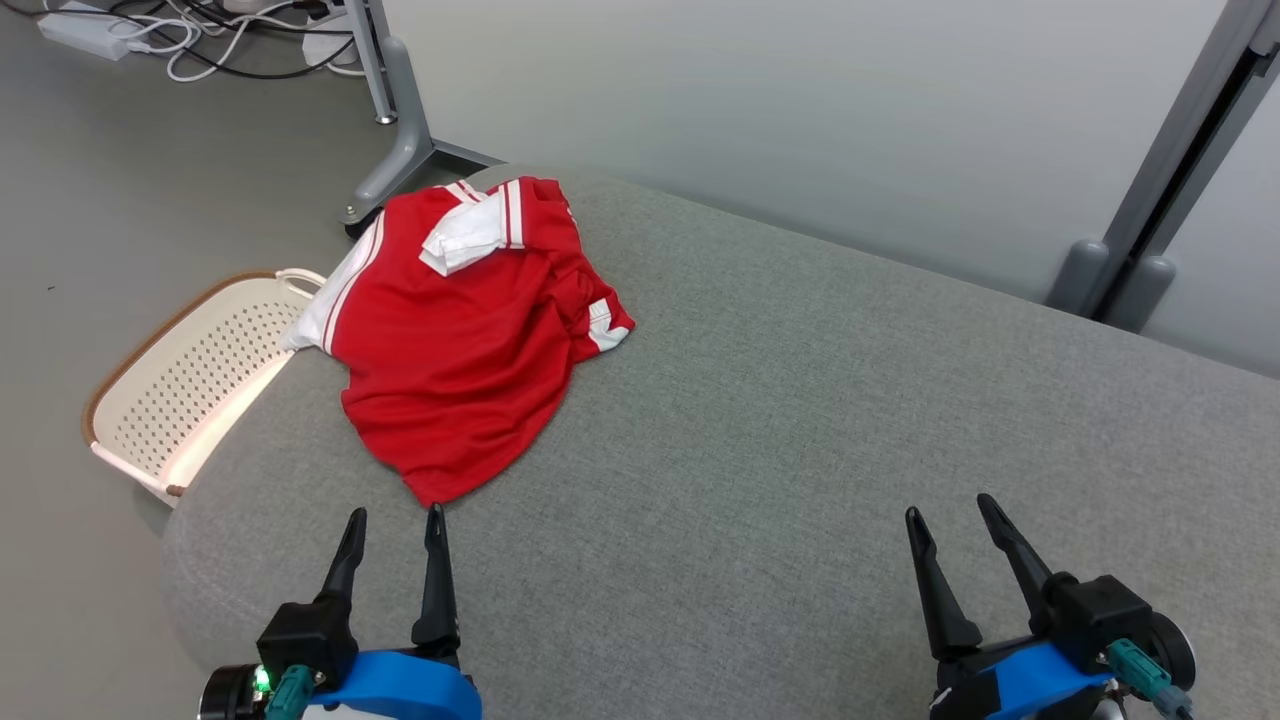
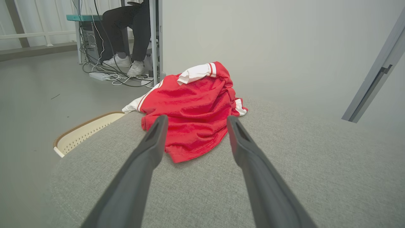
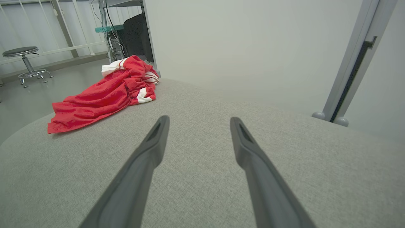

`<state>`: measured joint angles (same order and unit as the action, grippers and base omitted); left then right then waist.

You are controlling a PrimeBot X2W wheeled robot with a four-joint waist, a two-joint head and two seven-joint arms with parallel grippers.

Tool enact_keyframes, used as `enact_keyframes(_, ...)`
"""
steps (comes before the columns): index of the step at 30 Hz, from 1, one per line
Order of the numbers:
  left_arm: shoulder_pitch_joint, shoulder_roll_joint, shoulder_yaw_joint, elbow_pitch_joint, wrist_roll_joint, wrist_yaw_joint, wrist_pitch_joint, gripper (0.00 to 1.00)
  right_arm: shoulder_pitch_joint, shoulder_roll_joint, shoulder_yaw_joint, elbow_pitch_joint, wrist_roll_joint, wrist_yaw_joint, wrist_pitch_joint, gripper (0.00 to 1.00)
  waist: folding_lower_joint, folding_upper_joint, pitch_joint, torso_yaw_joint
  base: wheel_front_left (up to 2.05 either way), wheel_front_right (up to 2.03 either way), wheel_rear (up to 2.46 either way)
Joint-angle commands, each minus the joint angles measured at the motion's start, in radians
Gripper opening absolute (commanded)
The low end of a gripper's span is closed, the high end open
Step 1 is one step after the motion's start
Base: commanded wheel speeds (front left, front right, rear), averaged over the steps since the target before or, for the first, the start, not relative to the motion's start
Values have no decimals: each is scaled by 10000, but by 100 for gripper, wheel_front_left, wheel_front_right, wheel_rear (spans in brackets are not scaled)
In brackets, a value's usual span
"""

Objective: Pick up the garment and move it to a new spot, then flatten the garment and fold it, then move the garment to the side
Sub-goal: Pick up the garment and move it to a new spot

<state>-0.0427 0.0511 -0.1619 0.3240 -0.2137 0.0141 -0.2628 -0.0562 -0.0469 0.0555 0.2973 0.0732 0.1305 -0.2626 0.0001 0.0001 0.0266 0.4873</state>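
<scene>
Left tool (image 1: pixel 396 512), right tool (image 1: pixel 948 505) spread, empty; garment (image 1: pixel 460 340) red, white-trimmed, crumpled heap.

Left claw (image 1: pixel 395 512) low left, splayed; right claw (image 1: pixel 948 508) low right, splayed; both empty.

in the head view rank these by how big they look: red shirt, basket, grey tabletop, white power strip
1. grey tabletop
2. red shirt
3. basket, partly hidden behind the tabletop, so unsure
4. white power strip, far off, so distance shrinks it
</scene>
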Motion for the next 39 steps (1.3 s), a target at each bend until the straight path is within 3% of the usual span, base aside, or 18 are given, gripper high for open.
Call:
enact_keyframes(1,85,-9,93,-52,-54,37,-31,100,-128,-63,34,17,33,3,-35,100,-1,-1,24,-52,0,0,0)
enact_keyframes(5,181,-8,355,-122,-131,116,-31,100,-285,-65,148,-6,-12,3,-35,100,-1,-1,184,-302,0,0,0)
enact_keyframes(10,-218,13,1015,-694,-1396,-85,-31,100,-408,-63,-84,-126,-332,5,-35,100,-1,-1,642,-701,0,0,0)
enact_keyframes(17,-2531,1532,1958,-956,-1125,-235,174,100,-766,-67,-387,-355,-1014,3,-35,100,-1,-1,1557,-1359,0,0,0)
enact_keyframes(23,-5068,3071,2508,-407,-1549,-570,1730,100,-1375,-62,-185,-528,-1522,3,-34,100,-1,-1,2521,-2164,0,0,0)
enact_keyframes(29,-6884,3905,2755,753,-2131,-664,3604,100,-2107,-65,-76,-697,-2099,3,32,100,-1,-1,3522,-3010,0,0,0)
enact_keyframes(36,-7627,4414,2354,2196,-2209,-825,5210,100,-2599,-62,53,-779,-2536,3,72,100,-1,-1,4424,-3852,0,0,0)
enact_keyframes(39,-7647,4377,2333,2650,-2272,-697,5590,100,-2726,-61,75,-901,-2583,3,43,100,-1,-1,4682,-4078,0,0,0)
